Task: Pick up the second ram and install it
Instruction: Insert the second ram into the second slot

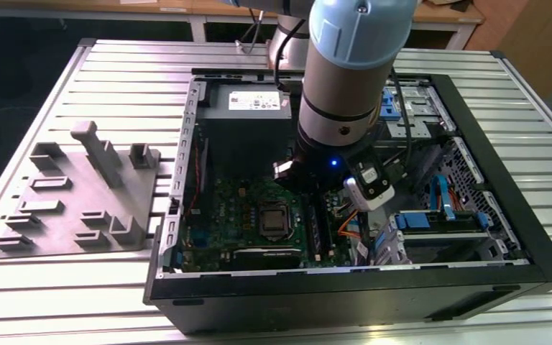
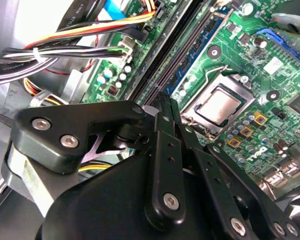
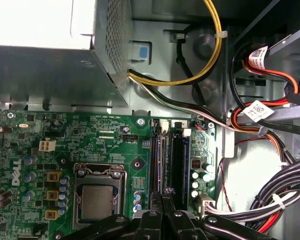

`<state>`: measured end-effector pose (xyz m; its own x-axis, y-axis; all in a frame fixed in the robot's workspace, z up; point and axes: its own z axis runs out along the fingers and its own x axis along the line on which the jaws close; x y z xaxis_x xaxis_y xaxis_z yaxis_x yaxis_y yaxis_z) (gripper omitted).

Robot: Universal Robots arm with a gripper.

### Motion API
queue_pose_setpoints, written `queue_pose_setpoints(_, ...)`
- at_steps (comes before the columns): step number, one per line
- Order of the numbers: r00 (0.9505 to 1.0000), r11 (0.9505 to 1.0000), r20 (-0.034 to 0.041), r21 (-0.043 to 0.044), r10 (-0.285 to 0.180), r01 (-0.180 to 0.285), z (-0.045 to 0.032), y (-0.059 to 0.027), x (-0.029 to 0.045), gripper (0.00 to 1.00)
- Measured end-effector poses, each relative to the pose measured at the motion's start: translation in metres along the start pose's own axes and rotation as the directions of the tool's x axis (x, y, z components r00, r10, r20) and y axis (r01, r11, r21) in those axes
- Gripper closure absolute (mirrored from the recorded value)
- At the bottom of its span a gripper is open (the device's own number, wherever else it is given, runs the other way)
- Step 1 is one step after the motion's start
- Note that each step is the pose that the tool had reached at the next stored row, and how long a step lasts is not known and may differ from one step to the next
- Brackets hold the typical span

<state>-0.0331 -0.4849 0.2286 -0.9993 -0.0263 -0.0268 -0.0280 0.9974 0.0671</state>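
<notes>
My gripper [image 3: 163, 192] reaches down into the open computer case [image 1: 506, 237], over the memory slots beside the processor [image 3: 96, 202]. The fingers [image 2: 162, 125] are drawn together on the top edge of a thin dark stick, the second ram [image 3: 166, 160]. The stick stands on edge in line with a slot on the green motherboard [image 3: 65, 130]. Whether it sits fully down in the slot is hidden. In the exterior view the arm's wrist [image 1: 338, 162] stands over the middle of the case and covers only the far end of the slots.
A grey fixture [image 1: 75, 198] with upright posts lies on the slatted table at the exterior view's left. Bundled cables [image 3: 270, 200] and the power supply [image 3: 45, 60] crowd the slots. Drive bays with blue parts [image 1: 439, 219] stand at the exterior view's right.
</notes>
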Motion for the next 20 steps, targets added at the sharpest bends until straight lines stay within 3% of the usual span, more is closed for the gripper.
queue_pose_setpoints(20, 0.9999, 0.9999, 0.0011, 0.0004, 0.017, -0.017, 0.0013, -0.0001, -0.0021, 0.89)
